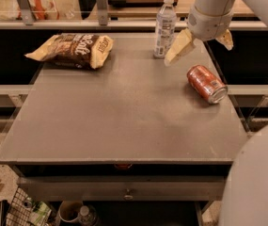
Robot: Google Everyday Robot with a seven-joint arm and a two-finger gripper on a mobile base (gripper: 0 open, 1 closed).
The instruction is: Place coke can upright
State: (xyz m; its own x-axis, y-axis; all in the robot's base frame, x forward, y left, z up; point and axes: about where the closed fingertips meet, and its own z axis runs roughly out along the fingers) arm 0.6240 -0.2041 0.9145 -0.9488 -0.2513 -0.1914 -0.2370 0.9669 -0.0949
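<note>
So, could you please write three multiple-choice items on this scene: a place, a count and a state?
1. Where is the chip bag on the table? A back left; B front right; C front centre.
2. How many things rest on the table? A one; B three; C five.
3. How is the can? A upright; B on its side; C crushed flat.
Answers: 1 A: it lies near the far left corner. 2 B: chip bag, bottle and can. 3 B: it lies sideways, with the open gripper hanging above and behind it, empty.
</note>
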